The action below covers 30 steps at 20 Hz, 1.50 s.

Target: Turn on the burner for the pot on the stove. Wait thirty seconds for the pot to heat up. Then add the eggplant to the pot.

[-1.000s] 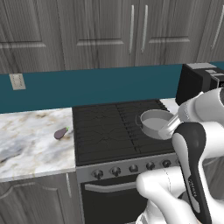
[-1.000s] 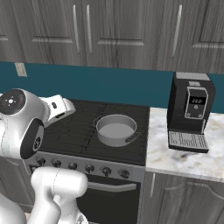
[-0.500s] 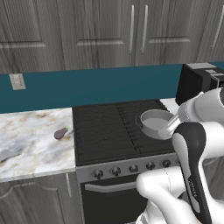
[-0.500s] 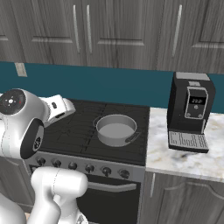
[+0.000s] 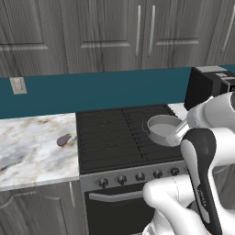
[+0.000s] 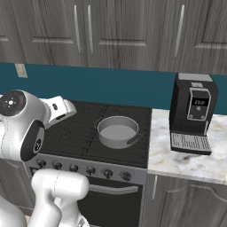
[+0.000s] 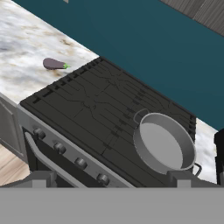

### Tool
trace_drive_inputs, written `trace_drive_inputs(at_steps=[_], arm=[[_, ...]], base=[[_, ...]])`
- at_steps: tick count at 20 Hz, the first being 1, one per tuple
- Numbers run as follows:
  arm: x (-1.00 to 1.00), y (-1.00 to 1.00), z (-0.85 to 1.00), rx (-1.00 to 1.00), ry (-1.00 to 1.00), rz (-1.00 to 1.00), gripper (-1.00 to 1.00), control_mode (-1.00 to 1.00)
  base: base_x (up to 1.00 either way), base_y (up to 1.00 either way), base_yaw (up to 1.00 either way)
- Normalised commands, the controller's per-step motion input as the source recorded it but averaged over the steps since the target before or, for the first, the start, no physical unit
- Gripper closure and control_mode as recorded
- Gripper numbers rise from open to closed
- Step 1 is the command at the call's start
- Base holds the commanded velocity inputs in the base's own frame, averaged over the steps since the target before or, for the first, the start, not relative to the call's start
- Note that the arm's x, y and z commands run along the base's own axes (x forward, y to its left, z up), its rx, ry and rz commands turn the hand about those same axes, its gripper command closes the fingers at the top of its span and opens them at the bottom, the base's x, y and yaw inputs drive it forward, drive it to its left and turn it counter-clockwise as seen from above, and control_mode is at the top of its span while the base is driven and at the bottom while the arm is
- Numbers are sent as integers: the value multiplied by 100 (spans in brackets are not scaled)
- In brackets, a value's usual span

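Observation:
The grey pot sits lidless and empty on the right front burner of the black stove; it also shows as the pot and the pot. The small purple eggplant lies on the marble counter left of the stove, seen too as the eggplant. A row of dark knobs runs along the steel front. My gripper hangs above the stove's front edge, open, fingers wide apart with nothing between them.
A black coffee machine stands on the counter right of the stove. Marble counter stretches to the left. A teal backsplash and grey wall cabinets rise behind. The oven door has a bar handle.

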Motion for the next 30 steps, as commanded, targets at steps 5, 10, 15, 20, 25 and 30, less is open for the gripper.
trace_drive_inputs(at_steps=[5,10,15,20,25,30], arm=[[0,0,0,0,0,0,-100,-100],[0,0,0,0,0,0,-100,-100],[0,0,0,0,0,0,-100,-100],[0,0,0,0,0,0,-100,-100],[0,0,0,0,0,0,-100,-100],[0,0,0,0,0,0,-100,-100]], base=[[0,0,0],[0,0,0],[0,0,0],[0,0,0],[0,0,0],[0,0,0]])
